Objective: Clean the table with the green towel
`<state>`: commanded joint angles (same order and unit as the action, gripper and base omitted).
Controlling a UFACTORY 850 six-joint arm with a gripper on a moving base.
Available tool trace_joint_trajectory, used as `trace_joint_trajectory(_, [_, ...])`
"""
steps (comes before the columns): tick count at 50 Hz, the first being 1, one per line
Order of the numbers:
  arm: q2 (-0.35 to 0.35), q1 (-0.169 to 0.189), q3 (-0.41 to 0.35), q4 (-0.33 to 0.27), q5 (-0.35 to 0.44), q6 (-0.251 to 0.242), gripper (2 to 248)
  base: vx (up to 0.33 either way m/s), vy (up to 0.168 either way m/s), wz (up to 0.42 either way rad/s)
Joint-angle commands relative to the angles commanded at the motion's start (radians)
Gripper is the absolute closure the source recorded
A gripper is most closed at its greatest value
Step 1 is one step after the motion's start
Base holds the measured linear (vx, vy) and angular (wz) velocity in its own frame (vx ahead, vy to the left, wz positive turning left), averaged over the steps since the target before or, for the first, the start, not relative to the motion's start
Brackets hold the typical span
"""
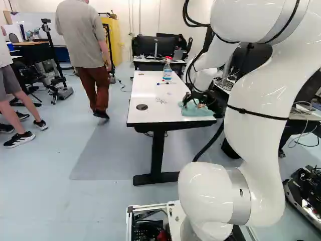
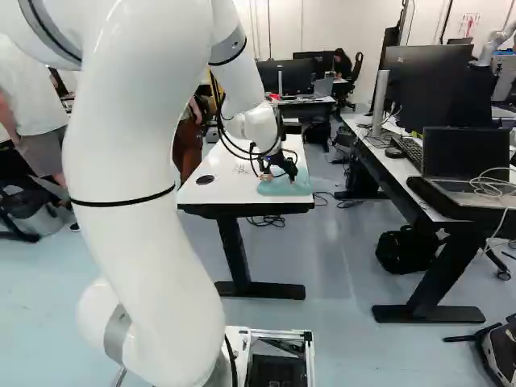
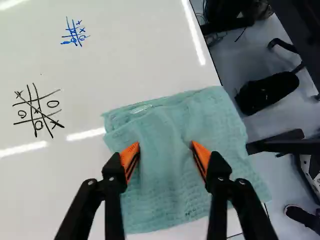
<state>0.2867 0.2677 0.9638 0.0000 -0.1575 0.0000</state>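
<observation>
Clearly, the two fingers of the gripper (image 2: pixel 280 176) stand wide apart, with their orange pads (image 3: pixel 131 159) facing each other above the green towel (image 3: pixel 175 200). A raised fold of this towel lies between the fingers, but I do not see the pads squeeze it, so the gripper (image 3: pixel 166 154) has hold of nothing. Whether the fingertips touch the cloth, I cannot tell.

The towel is under the gripper and spreads to both sides of it, also a little ahead. It is partly folded in layers and lies at a corner of the white-topped table (image 1: pixel 155 90), reaching to the table's edge.

Beside the towel, the table top carries two hand-drawn games of noughts and crosses. The nearer one is a black grid (image 3: pixel 36 111), where three crosses stand on a diagonal and one line goes through them, together with three noughts. The blue grid (image 3: pixel 75 34) is smaller, with crosses and noughts, and some of its marks are scribbled.

Farther along the table stands a clear bottle (image 1: pixel 167 71) with a red top; its label is too small to read. Just beside it lies a blue marker (image 1: pixel 162 83). At the right of the right base view, an open laptop (image 2: pixel 463 161) stands on a second desk.
</observation>
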Motion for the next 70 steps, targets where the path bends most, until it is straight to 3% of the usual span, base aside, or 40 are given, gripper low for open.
trace_joint_trajectory(1, [0.000, 0.000, 0.000, 0.000, 0.000, 0.000, 88, 0.000, 0.000, 0.000])
trace_joint_trajectory(2, [0.000, 0.000, 0.000, 0.000, 0.000, 0.000, 120, 0.000, 0.000, 0.000])
trace_joint_trajectory(7, [0.000, 0.000, 0.000, 0.000, 0.000, 0.000, 120, 0.000, 0.000, 0.000])
trace_joint_trajectory(8, [0.000, 0.000, 0.000, 0.000, 0.000, 0.000, 150, 0.000, 0.000, 0.000])
trace_joint_trajectory(12, [0.000, 0.000, 0.000, 0.000, 0.000, 0.000, 150, 0.000, 0.000, 0.000])
trace_joint_trajectory(13, [0.000, 0.000, 0.000, 0.000, 0.000, 0.000, 180, 0.000, 0.000, 0.000])
trace_joint_trajectory(17, [0.000, 0.000, 0.000, 0.000, 0.000, 0.000, 180, 0.000, 0.000, 0.000])
trace_joint_trajectory(18, [-0.001, 0.000, 0.000, 0.000, 0.000, 0.000, 198, 0.000, 0.000, 0.000])
trace_joint_trajectory(57, [-0.107, 0.000, -0.024, 0.000, 0.000, 0.000, 202, 0.000, 0.000, 0.000])
trace_joint_trajectory(70, [-0.140, -0.016, -0.025, 0.000, 0.000, 0.000, 202, 0.000, 0.000, 0.000])
